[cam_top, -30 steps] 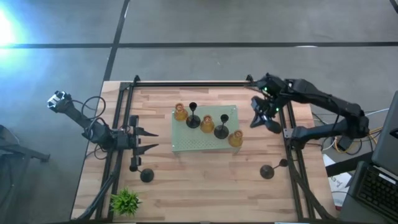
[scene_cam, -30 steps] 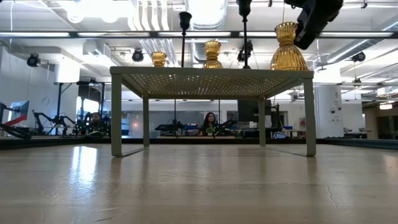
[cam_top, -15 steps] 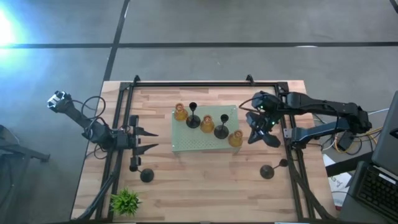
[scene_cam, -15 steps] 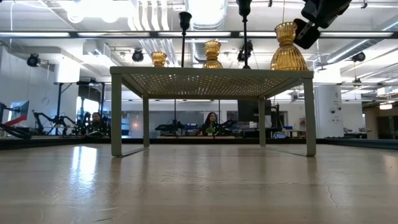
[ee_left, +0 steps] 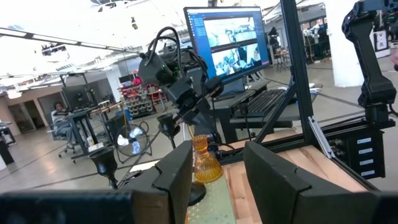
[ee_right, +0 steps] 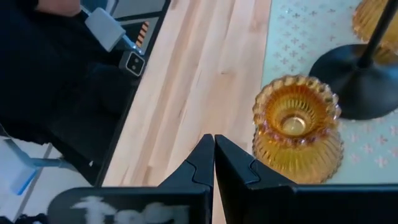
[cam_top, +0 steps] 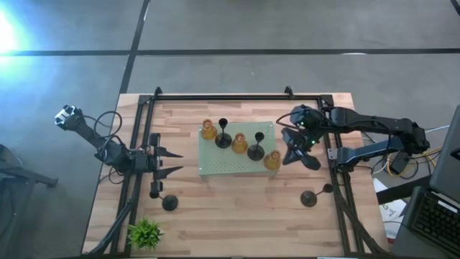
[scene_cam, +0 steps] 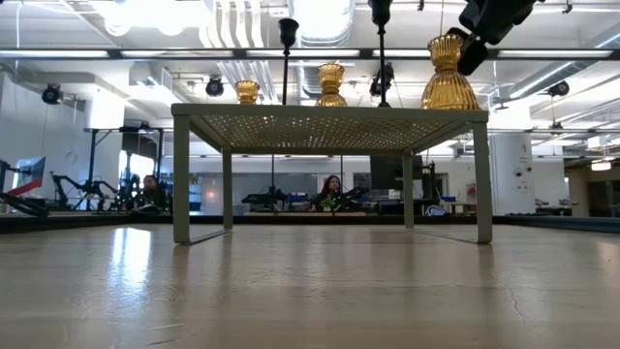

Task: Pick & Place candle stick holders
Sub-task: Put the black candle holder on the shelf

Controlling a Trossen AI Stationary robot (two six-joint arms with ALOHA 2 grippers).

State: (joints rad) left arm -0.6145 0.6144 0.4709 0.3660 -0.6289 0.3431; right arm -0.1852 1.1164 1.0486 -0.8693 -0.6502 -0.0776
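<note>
The candle stick holders came in two kinds: squat, ribbed amber glass ones and black ones with a round base, thin stem and small cup. Three amber ones and two black ones stood upright on the pale green mat, a perforated platform on short legs in the middle of the wooden table. The amber holder at the mat's right front corner sat close to the edge. Two more black holders lay off the mat on the bare wood, one near the left front beside the plant, one near the right front.

The right gripper hung just beside that corner amber holder, its fingers pressed together and empty. The left gripper waited at the left side of the table, well apart from the mat, fingers spread. Open wood lay between the mat and the frame rails on both sides.
</note>
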